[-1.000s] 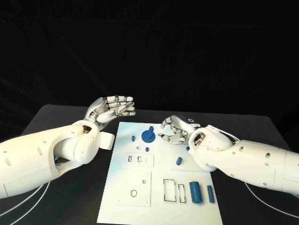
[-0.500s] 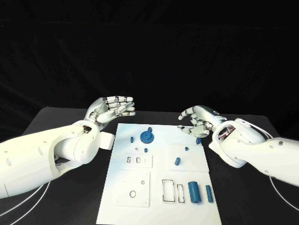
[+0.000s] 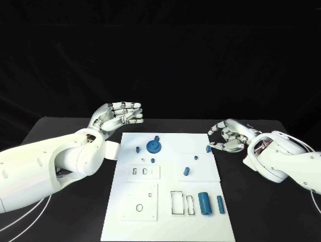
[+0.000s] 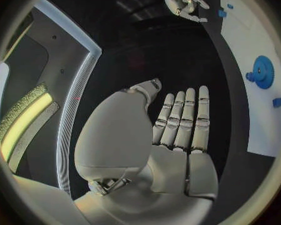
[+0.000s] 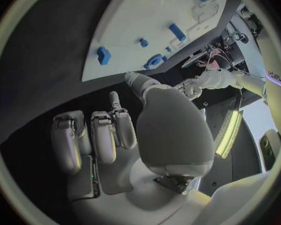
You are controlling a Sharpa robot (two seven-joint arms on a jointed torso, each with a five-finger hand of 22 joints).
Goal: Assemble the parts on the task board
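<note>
A white task board (image 3: 135,201) lies in the middle of a black table (image 3: 51,131), its long side running from near to far. Small blue parts rest on it: a round gear-like piece (image 3: 154,146) at the far end, a small peg (image 3: 138,149) just left of it, a short piece (image 3: 208,148) at the far right edge, another short piece (image 3: 186,171) nearer the middle, and two upright-looking cylinders (image 3: 204,203) side by side at the near right. Rectangular and round cut-outs mark the board's near half. The left hand (image 3: 121,116) is raised beyond the board's far left corner, palm turned inward, fingers partly curled and close together, grasping nothing. The right hand (image 3: 232,135) hovers over the table just off the board's far right edge, close to the short piece there; its fingers are curled inward around nothing.
</note>
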